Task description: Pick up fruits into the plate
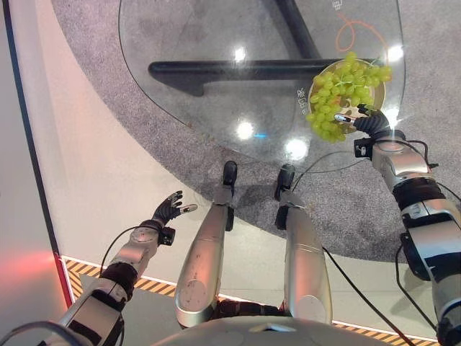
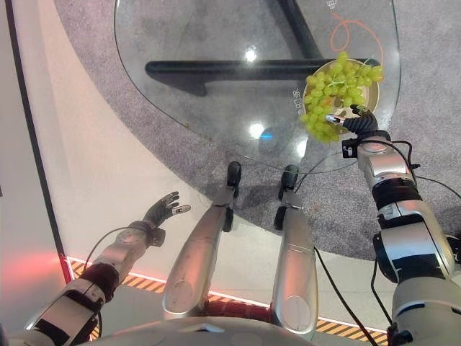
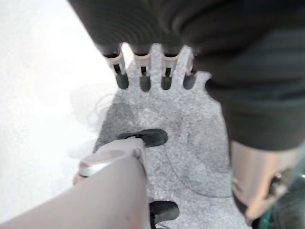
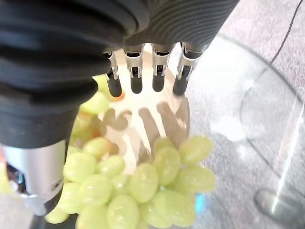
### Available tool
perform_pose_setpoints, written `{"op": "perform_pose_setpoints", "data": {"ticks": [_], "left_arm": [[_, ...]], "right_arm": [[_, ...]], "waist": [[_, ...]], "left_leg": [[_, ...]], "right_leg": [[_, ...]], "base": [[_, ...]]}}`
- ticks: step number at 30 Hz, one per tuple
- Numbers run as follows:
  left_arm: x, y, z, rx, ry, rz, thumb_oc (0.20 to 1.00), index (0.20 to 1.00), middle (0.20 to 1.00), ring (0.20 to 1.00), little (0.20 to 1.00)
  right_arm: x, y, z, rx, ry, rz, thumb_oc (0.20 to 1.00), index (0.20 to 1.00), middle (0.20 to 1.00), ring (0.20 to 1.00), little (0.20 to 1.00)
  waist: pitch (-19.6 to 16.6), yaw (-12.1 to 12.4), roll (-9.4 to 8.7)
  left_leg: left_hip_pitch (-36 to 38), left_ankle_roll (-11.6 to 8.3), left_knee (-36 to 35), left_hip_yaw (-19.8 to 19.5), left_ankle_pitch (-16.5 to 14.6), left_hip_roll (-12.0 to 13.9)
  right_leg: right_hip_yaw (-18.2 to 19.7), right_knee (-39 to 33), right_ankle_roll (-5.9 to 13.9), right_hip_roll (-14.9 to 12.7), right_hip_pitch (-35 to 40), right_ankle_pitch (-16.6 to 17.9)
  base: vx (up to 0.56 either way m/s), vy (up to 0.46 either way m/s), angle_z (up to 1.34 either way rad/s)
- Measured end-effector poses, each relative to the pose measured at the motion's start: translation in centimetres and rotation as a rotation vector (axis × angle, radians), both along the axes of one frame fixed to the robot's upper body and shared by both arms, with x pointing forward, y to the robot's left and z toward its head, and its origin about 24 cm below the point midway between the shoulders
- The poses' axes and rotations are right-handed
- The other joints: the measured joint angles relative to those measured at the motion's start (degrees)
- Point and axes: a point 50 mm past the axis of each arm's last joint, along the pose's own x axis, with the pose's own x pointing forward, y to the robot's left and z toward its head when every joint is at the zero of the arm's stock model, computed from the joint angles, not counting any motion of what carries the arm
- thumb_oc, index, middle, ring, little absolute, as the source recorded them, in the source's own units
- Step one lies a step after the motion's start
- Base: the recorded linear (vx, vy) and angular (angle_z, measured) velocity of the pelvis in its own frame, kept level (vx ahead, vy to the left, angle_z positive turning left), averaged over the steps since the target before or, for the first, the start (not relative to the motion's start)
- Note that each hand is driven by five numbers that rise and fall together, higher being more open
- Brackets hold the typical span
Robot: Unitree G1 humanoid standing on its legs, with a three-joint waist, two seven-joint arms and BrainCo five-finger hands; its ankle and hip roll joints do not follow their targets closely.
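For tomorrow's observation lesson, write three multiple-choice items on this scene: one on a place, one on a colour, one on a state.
1. Where do the grapes lie?
A. in the plate on the glass table
B. on the carpet
C. in the left robot hand

2. What colour are the grapes?
A. red
B. green
C. purple

3. How is the right robot hand?
A. curled round the grapes
B. shut, holding nothing
C. open above the plate

Answers:
1 A, the bunch fills the plate near the table's edge.
2 B, every grape is light green.
3 C, its fingers hang straight over the plate, gripping nothing.
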Motion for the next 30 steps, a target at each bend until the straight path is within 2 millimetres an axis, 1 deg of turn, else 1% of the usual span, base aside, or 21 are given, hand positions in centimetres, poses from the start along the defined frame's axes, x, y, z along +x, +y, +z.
{"op": "perform_pose_setpoints", "data": {"ticks": [3,5,9,12,14,15,16,17,18,19,20,21,22,23,24,25,26,27,28,29,30], "left_arm": [[0.0,0.5,-0.1,-0.004,0.007,0.019,1.000,1.000,1.000,1.000,1.000],[-0.3,1.0,-0.3,0.000,0.022,0.040,1.000,1.000,1.000,1.000,1.000],[-0.6,1.7,-0.7,-0.006,0.042,0.065,1.000,1.000,1.000,1.000,1.000],[-1.4,2.2,-1.4,-0.006,0.079,0.075,1.000,1.000,1.000,1.000,1.000],[-1.8,2.5,-1.8,-0.014,0.099,0.089,1.000,1.000,1.000,1.000,1.000],[-2.4,2.6,-2.2,-0.030,0.116,0.108,1.000,1.000,1.000,1.000,1.000],[-3.2,3.0,-2.8,-0.039,0.137,0.123,1.000,1.000,1.000,1.000,1.000],[-3.6,3.1,-3.0,-0.046,0.146,0.131,1.000,1.000,1.000,1.000,1.000],[-4.3,3.0,-3.6,-0.063,0.169,0.148,1.000,1.000,1.000,1.000,1.000],[-5.6,2.9,-4.5,-0.069,0.209,0.154,1.000,1.000,1.000,1.000,1.000],[-7.1,3.0,-5.4,-0.075,0.258,0.163,1.000,1.000,1.000,1.000,1.000],[-7.6,2.9,-5.8,-0.081,0.277,0.173,1.000,1.000,1.000,1.000,1.000],[-8.6,2.8,-6.5,-0.086,0.321,0.193,1.000,1.000,1.000,1.000,1.000],[-9.5,2.5,-7.3,-0.088,0.366,0.205,1.000,1.000,1.000,1.000,1.000],[-10.3,2.3,-7.7,-0.094,0.395,0.215,1.000,1.000,1.000,1.000,1.000],[-11.5,1.9,-8.4,-0.098,0.434,0.217,1.000,1.000,1.000,1.000,1.000],[-12.4,1.6,-9.0,-0.108,0.472,0.232,1.000,1.000,1.000,1.000,1.000],[-13.3,1.1,-9.5,-0.120,0.506,0.239,1.000,1.000,1.000,1.000,1.000],[-14.1,1.0,-9.8,-0.123,0.528,0.240,1.000,1.000,1.000,1.000,1.000],[-15.1,0.7,-10.2,-0.124,0.561,0.231,1.000,1.000,1.000,1.000,1.000],[-15.7,0.5,-10.5,-0.120,0.588,0.224,1.000,1.000,1.000,1.000,1.000]], "right_arm": [[-0.4,-0.5,-0.3,-0.015,0.009,-0.011,1.000,1.000,1.000,1.000,1.000],[-0.8,-0.7,-1.0,-0.025,0.022,-0.013,1.000,1.000,1.000,1.000,1.000],[-1.3,-1.0,-1.1,-0.007,-0.004,-0.031,1.000,1.000,1.000,1.000,1.000],[-2.1,-1.4,-2.0,0.003,-0.009,-0.036,1.000,1.000,1.000,1.000,1.000],[-2.7,-1.4,-3.1,0.030,-0.010,-0.040,1.000,1.000,1.000,1.000,1.000],[-3.2,-1.0,-4.1,0.072,-0.020,-0.029,1.000,1.000,1.000,1.000,1.000],[-4.1,-0.1,-6.1,0.111,-0.006,-0.004,1.000,1.000,1.000,1.000,1.000],[-4.7,0.5,-7.3,0.139,0.008,0.008,1.000,1.000,1.000,1.000,1.000],[-6.2,1.2,-9.5,0.202,0.005,0.014,1.000,1.000,1.000,1.000,1.000],[-7.9,2.3,-12.5,0.250,0.090,0.026,1.000,1.000,1.000,1.000,1.000],[-9.9,3.3,-15.3,0.292,0.181,0.045,1.000,1.000,1.000,1.000,1.000],[-10.8,3.8,-16.5,0.320,0.211,0.045,1.000,1.000,1.000,1.000,1.000],[-12.5,4.4,-18.8,0.373,0.282,0.033,1.000,1.000,1.000,1.000,1.000],[-14.4,5.1,-21.1,0.443,0.352,0.006,1.000,1.000,1.000,1.000,1.000],[-15.7,5.6,-22.4,0.477,0.404,-0.004,1.000,1.000,1.000,1.000,1.000],[-17.7,6.6,-24.5,0.524,0.490,-0.014,1.000,1.000,1.000,1.000,1.000],[-19.7,7.3,-26.2,0.565,0.564,-0.035,1.000,1.000,1.000,1.000,1.000],[-21.4,8.0,-27.5,0.593,0.640,-0.047,1.000,1.000,1.000,1.000,1.000],[-22.4,8.2,-28.1,0.609,0.677,-0.054,1.000,1.000,1.000,1.000,1.000],[-24.4,8.5,-29.1,0.647,0.734,-0.086,1.000,1.000,1.000,1.000,1.000],[-25.6,8.8,-29.7,0.675,0.780,-0.105,1.000,1.000,1.000,1.000,1.000]], "waist": [[0.1,-0.4,-0.20],[0.0,-0.7,-0.78],[0.1,-1.0,-1.62],[0.1,-1.0,-2.38],[0.0,-1.4,-2.84],[-0.2,-1.5,-3.21],[-0.9,-1.8,-4.12],[-1.2,-2.0,-4.52],[-1.3,-1.8,-4.97],[-3.2,-2.0,-5.80],[-5.9,-2.6,-6.49],[-6.8,-2.9,-6.74],[-8.0,-3.3,-7.06],[-10.0,-3.3,-7.15],[-12.0,-3.3,-7.12],[-14.9,-3.3,-7.13],[-16.2,-3.3,-7.05],[-18.0,-3.1,-6.89],[-19.3,-3.1,-6.78],[-21.2,-3.1,-6.60],[-21.9,-3.1,-6.44]], "left_leg": [[2.6,0.41,-0.3,0.4,-0.5,0.0],[6.2,0.57,-1.7,0.4,-0.6,0.2],[9.9,0.78,-3.1,0.7,-0.7,0.2],[14.5,0.89,-4.9,1.0,-0.8,0.3],[16.9,0.87,-6.1,1.1,-0.7,0.4],[19.0,0.86,-7.1,1.1,-0.7,0.6],[21.0,0.68,-8.4,1.3,-0.9,0.9],[21.8,0.66,-8.8,1.4,-0.9,1.0],[24.4,0.58,-10.1,1.2,-0.8,1.2],[25.5,0.39,-10.9,1.4,-1.0,1.4],[25.9,0.35,-11.9,1.4,-1.1,1.6],[26.7,0.32,-12.4,1.3,-1.0,1.7],[28.9,0.17,-13.2,1.3,-1.0,1.8],[30.6,-0.13,-14.0,1.2,-1.3,1.9],[31.1,-0.22,-14.3,1.2,-1.5,1.9],[32.0,-0.28,-15.4,1.3,-1.6,1.9],[34.1,-0.29,-16.5,1.2,-1.6,1.9],[35.4,-0.28,-17.5,1.2,-1.7,1.9],[35.8,-0.28,-17.9,1.2,-1.7,1.9],[36.3,-0.27,-18.5,1.1,-1.7,1.8],[37.1,-0.20,-18.6,1.0,-1.6,1.6]], "right_leg": [[0.1,-1.1,0.27,0.0,2.8,0.2],[0.1,-2.4,0.48,0.0,6.4,0.3],[0.1,-4.3,0.81,0.0,10.3,0.7],[0.1,-6.6,0.86,0.1,14.9,0.7],[0.0,-7.9,1.10,0.2,17.5,0.9],[-0.1,-9.0,1.16,0.4,19.7,0.9],[0.0,-10.2,1.42,0.6,21.5,0.7],[0.0,-10.7,1.37,0.6,22.1,0.8],[-0.3,-12.3,1.13,0.8,25.1,1.0],[-0.3,-13.2,1.13,1.1,26.2,1.0],[-0.4,-14.4,1.12,1.3,26.8,1.0],[-0.5,-15.2,1.27,1.4,27.7,1.3],[-1.0,-16.6,1.27,1.6,30.3,1.4],[-1.3,-17.9,1.28,1.7,32.3,1.4],[-1.3,-18.5,1.31,1.8,33.0,1.3],[-1.4,-19.6,1.36,1.8,34.0,1.3],[-1.5,-20.9,1.39,1.9,36.2,1.3],[-1.5,-21.5,1.53,1.9,37.5,1.2],[-1.6,-21.9,1.60,1.9,37.8,1.2],[-1.6,-22.1,1.73,1.8,38.2,1.1],[-1.7,-22.5,1.74,1.7,39.1,1.1]], "base": [[0.00,0.025,-0.04],[0.00,0.018,-0.01],[-0.01,0.041,-0.02],[0.03,0.041,-0.04],[0.04,0.037,-0.01],[0.08,0.048,-0.05],[0.09,0.047,-0.07],[0.09,0.040,-0.04],[0.10,0.032,-0.01],[0.13,0.038,-0.01],[0.15,0.030,-0.03],[0.13,0.021,0.00],[0.15,0.032,0.05],[0.13,0.038,0.06],[0.17,0.064,0.03],[0.15,0.068,0.02],[0.14,0.071,0.01],[0.08,0.062,0.05],[0.05,0.078,0.02],[0.04,0.094,0.04],[0.03,0.107,0.06]]}}
